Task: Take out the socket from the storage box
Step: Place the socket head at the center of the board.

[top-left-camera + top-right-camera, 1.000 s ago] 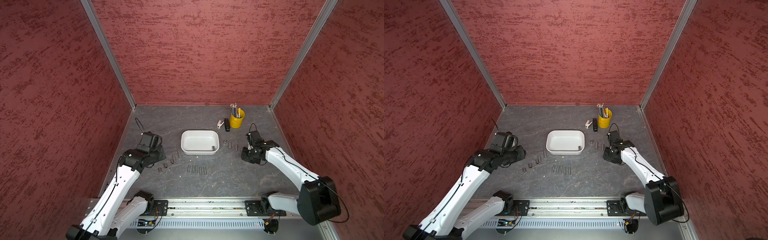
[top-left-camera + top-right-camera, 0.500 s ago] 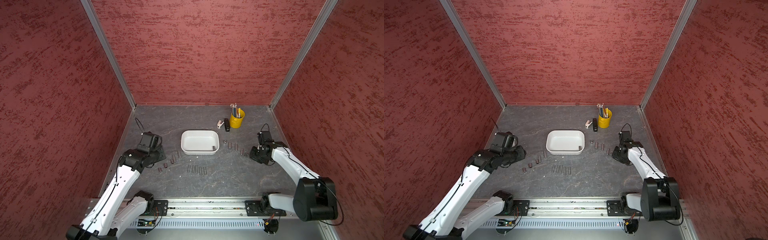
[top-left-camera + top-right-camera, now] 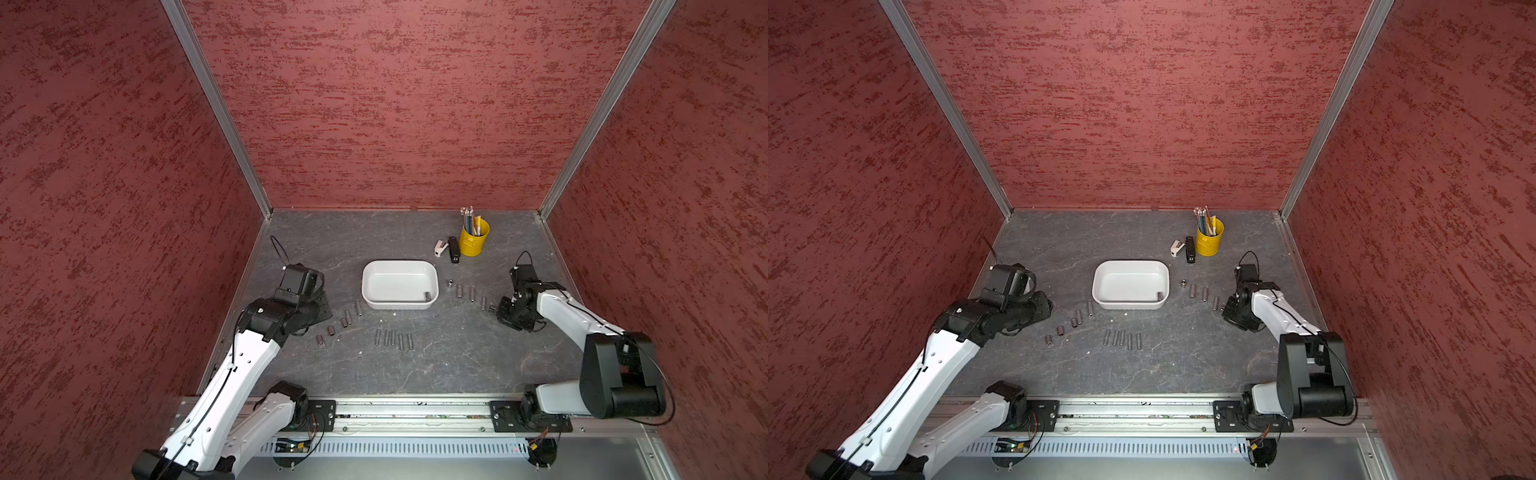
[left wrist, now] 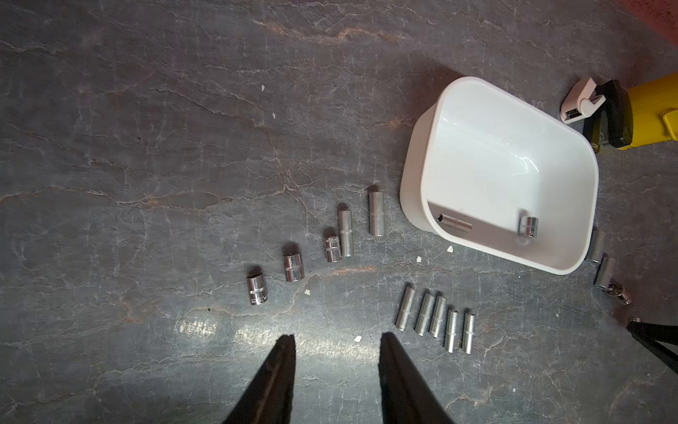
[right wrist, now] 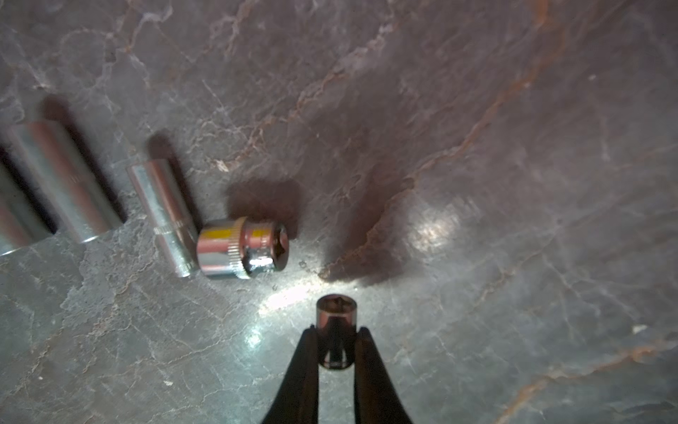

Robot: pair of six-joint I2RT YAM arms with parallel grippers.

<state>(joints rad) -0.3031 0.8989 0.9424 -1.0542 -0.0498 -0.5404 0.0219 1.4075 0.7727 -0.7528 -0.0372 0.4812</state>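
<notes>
So the right hand (image 5: 336,332) is pinching a small socket (image 5: 336,312) over the worktop (image 5: 513,183); the left hand (image 4: 337,339) gapes empty. In a top view the storage box (image 3: 400,264) sits mid-frame, another socket (image 3: 427,296) in its lower right corner.

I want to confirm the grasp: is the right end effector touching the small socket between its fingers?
Touching. The right wrist view shows both black fingers of the right end effector pressed against the sides of the small socket, no gap.
</notes>
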